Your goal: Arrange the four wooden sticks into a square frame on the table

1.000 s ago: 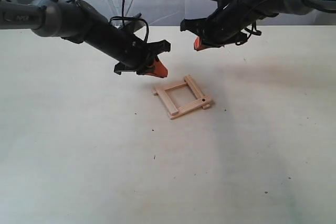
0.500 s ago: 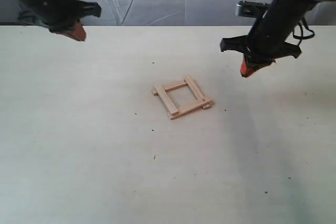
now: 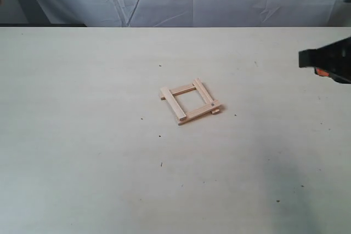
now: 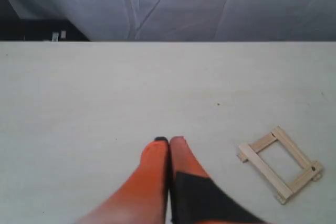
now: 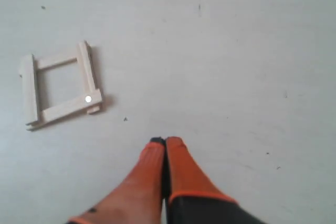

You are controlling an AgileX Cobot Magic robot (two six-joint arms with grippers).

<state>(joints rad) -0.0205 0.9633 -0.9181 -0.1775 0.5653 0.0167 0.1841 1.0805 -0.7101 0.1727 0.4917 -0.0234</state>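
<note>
On table ctr sits square frame; L pincer & R pincer both pressed together, empty.

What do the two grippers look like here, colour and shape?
The left gripper and right gripper each have two orange fingers tapering to rounded tips, with black patches toward the base. In the exterior view the right one shows only as a black block with an orange bit. No cables or markings visible.
</note>
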